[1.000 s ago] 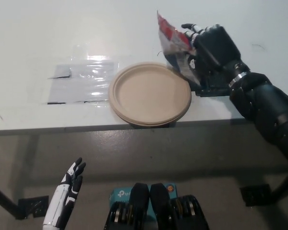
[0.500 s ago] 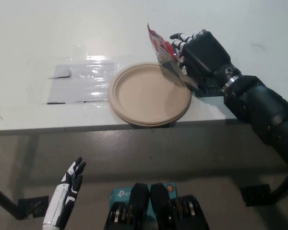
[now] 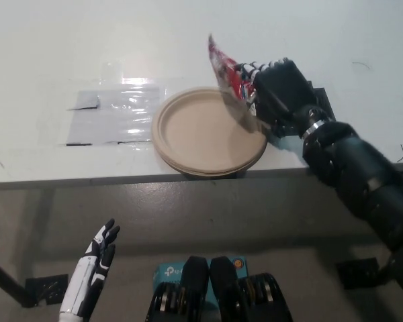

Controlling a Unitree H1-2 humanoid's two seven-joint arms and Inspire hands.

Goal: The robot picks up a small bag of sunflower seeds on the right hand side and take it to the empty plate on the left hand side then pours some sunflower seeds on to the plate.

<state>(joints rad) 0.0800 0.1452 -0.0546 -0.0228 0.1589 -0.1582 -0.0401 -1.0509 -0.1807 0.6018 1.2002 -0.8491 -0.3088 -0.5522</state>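
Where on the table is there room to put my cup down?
The table is bare along its far side, behind the plate and the taped plastic sheet, and at the far right corner. It is crowded at the plate's right rim, where the right hand holds the seed bag. The left hand hangs below the table.

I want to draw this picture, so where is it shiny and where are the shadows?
Head view: the clear sheet left of the plate glares white under the light; the table looks bright and washed out; the bag in the right hand is a bit blurred and casts a soft shadow on the plate's right side; the floor below is darker, where the left hand hangs.
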